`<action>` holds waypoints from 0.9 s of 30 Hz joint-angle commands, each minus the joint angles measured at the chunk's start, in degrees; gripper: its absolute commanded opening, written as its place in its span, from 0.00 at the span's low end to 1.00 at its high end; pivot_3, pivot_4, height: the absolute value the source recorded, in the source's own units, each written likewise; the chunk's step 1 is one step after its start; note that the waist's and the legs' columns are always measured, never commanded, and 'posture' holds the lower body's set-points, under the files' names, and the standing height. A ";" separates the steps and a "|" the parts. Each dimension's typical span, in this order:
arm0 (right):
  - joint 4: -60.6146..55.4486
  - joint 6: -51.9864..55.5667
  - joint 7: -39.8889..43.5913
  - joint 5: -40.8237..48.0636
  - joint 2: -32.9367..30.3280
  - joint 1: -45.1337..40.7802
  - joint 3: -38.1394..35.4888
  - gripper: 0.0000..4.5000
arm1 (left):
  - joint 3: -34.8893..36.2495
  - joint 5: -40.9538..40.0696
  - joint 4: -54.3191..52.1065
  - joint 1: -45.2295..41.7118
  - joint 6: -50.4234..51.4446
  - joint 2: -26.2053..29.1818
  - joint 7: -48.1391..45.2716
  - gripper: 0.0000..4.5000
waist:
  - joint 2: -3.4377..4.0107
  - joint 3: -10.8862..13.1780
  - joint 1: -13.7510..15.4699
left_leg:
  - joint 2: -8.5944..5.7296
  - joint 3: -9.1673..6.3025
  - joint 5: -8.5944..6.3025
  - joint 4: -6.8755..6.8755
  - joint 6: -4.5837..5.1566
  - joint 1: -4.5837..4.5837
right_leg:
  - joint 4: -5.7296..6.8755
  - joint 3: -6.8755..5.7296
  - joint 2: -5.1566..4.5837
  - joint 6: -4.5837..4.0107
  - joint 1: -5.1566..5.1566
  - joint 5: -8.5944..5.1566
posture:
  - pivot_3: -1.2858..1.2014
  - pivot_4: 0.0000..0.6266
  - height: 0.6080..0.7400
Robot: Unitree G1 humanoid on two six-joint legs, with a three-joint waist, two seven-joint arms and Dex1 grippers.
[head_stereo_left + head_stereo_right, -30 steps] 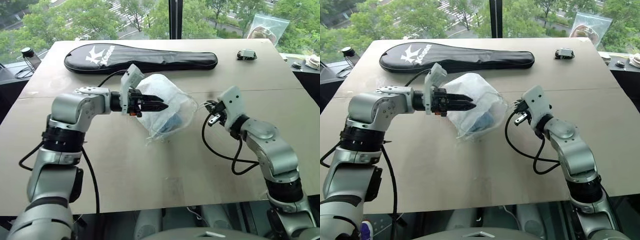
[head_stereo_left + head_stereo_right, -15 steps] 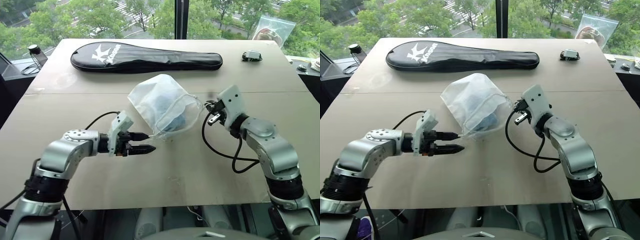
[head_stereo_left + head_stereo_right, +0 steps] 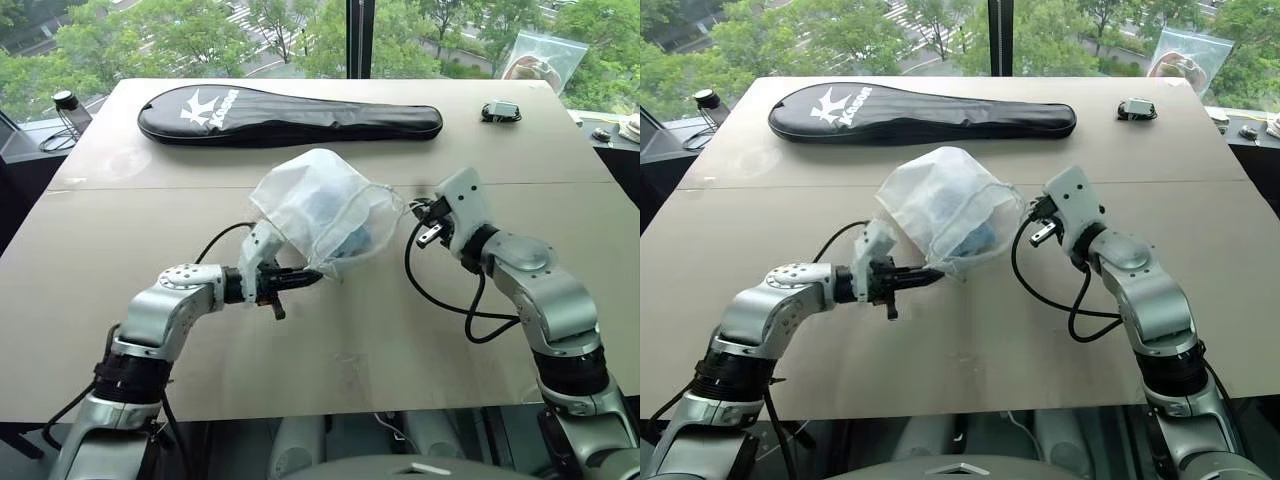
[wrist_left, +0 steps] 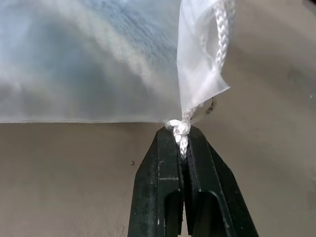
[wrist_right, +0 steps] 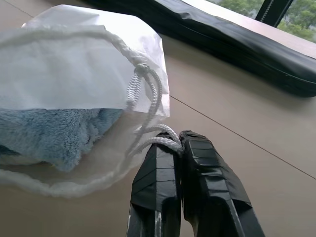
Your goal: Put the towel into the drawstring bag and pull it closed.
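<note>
The bag sat mid-table with the towel inside (blue through the fabric) — each gripper, left and right, was clamped on a cord at opposite sides.

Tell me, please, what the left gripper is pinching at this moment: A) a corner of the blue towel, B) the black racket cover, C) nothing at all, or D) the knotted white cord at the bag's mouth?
D: in the left wrist view the left gripper is closed on the knotted white cord at the edge of the drawstring bag, with the towel inside.
</note>
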 commanded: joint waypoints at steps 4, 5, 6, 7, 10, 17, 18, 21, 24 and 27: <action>-4.04 -6.30 -1.19 3.06 -0.16 -4.18 -9.23 0.00 | 10.14 -5.69 2.30 -9.75 5.14 5.36 1.00 0.01 | -0.01 0.01 0.30 | -0.01 -0.06 0.00 0.03 0.00 -0.04 | 0.01 -0.07 0.00 0.00 0.00 0.00 | 0.52 0.24 1.00; -3.90 -6.70 -1.07 3.38 -0.54 -4.81 -10.01 0.00 | 10.58 -5.40 3.90 -11.84 5.00 6.21 0.96 0.01 | -0.01 0.01 0.28 | -0.02 -0.07 0.00 0.03 0.00 -0.03 | 0.00 -0.08 0.01 0.01 0.01 0.00 | 0.52 0.24 1.00; -3.69 -7.04 -1.02 3.52 -0.90 -5.36 -10.65 0.00 | 10.92 -5.30 5.14 -13.50 5.10 6.80 0.94 0.01 | -0.01 0.01 0.23 | -0.02 -0.05 0.00 0.02 0.00 0.00 | 0.00 -0.06 0.00 0.01 0.04 0.00 | 0.52 0.24 1.00; -3.35 -7.32 -0.92 3.63 -1.56 -6.22 -11.47 0.00 | 11.33 -5.14 6.50 -15.43 5.15 7.36 1.09 0.01 | -0.01 0.01 0.17 | -0.02 -0.05 0.00 0.02 0.00 0.02 | -0.01 -0.06 0.00 0.01 0.06 0.00 | 0.52 0.24 1.00; -2.35 -7.96 -0.73 3.89 -3.79 -8.53 -13.25 0.00 | 11.76 -3.81 9.56 -19.95 4.21 8.39 2.18 0.01 | -0.01 0.01 0.14 | -0.03 -0.02 0.00 0.01 0.00 0.03 | -0.05 -0.06 -0.01 0.01 0.09 0.00 | 0.52 0.24 1.00; -0.16 -9.79 -3.20 3.33 -7.74 -15.76 -17.28 0.00 | 13.94 0.51 19.63 -34.23 -3.11 5.16 11.96 0.01 | -0.01 0.02 0.28 | -0.03 -0.05 0.00 0.01 0.00 -0.02 | -0.04 -0.08 -0.01 0.00 0.06 0.01 | 0.52 0.24 1.00; -0.24 -9.41 -3.84 4.64 -7.81 -18.34 -18.91 0.00 | 14.80 0.94 21.75 -37.46 -4.38 4.46 14.09 0.01 | -0.01 0.02 0.28 | -0.04 -0.05 0.00 0.03 0.00 -0.03 | -0.03 -0.08 -0.01 0.01 0.06 0.01 | 0.52 0.24 1.00; -1.05 -6.98 -5.00 8.96 -7.50 -23.89 -22.98 0.00 | 17.21 1.47 27.23 -44.98 -6.55 2.86 19.63 0.01 | -0.01 0.03 0.24 | -0.05 -0.04 0.00 0.02 0.00 -0.08 | -0.04 -0.07 -0.03 0.01 0.00 0.01 | 0.52 0.24 1.00; -0.47 -6.69 -6.61 7.78 -8.98 -23.09 -24.63 0.00 | 15.90 6.15 31.31 -45.42 -9.86 2.80 23.89 0.01 | 0.00 0.01 0.12 | -0.04 -0.04 0.00 -0.06 0.00 -0.06 | -0.10 -0.07 -0.03 0.01 0.01 0.01 | 0.52 0.24 1.00; 1.76 -6.45 -14.63 5.66 -7.49 -22.48 -29.08 0.00 | 16.10 11.10 36.73 -43.86 -13.32 2.70 31.81 0.01 | 0.00 0.01 0.11 | -0.05 0.04 0.00 -0.12 0.00 -0.04 | -0.07 -0.01 -0.07 0.01 -0.02 0.01 | 0.52 0.24 1.00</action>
